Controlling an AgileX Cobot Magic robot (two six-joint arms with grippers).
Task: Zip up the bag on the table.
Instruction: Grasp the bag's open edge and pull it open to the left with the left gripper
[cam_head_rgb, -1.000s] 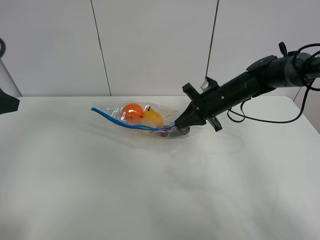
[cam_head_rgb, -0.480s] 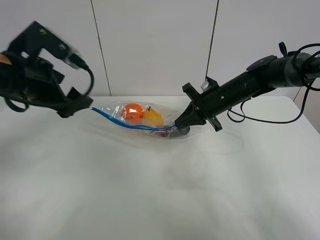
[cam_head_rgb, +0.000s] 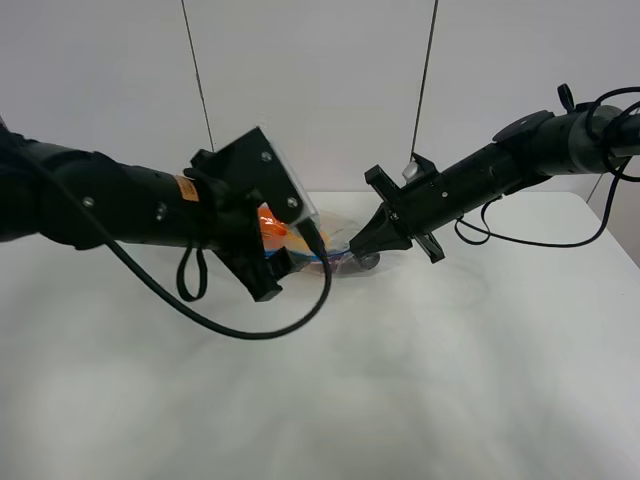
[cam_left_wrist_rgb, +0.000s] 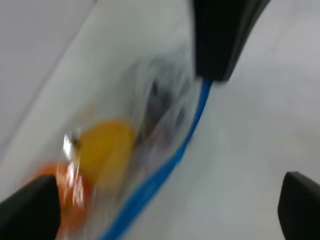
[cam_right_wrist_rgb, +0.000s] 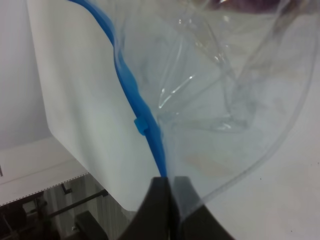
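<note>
The clear plastic bag (cam_head_rgb: 330, 232) lies on the white table (cam_head_rgb: 420, 380), mostly hidden behind my left arm. An orange fruit (cam_head_rgb: 270, 226) and the blue zipper strip (cam_head_rgb: 334, 256) show. My right gripper (cam_head_rgb: 358, 250) is shut on the right end of the zipper strip; the right wrist view shows its fingers (cam_right_wrist_rgb: 161, 200) pinching the blue strip (cam_right_wrist_rgb: 131, 95). My left gripper (cam_head_rgb: 275, 272) hovers over the bag's near edge, open. The blurred left wrist view shows the strip (cam_left_wrist_rgb: 165, 175), a yellow fruit (cam_left_wrist_rgb: 105, 150), an orange fruit (cam_left_wrist_rgb: 70, 195) and my left gripper (cam_left_wrist_rgb: 165, 212) open around them.
The left arm's black cable (cam_head_rgb: 250, 330) loops down over the table in front of the bag. The right arm (cam_head_rgb: 500, 165) reaches in from the back right. A grey panelled wall (cam_head_rgb: 320, 80) stands behind the table.
My left arm has swung in fast from the far left and now sits over the bag, covering most of it. The right gripper and the bag have not moved.
</note>
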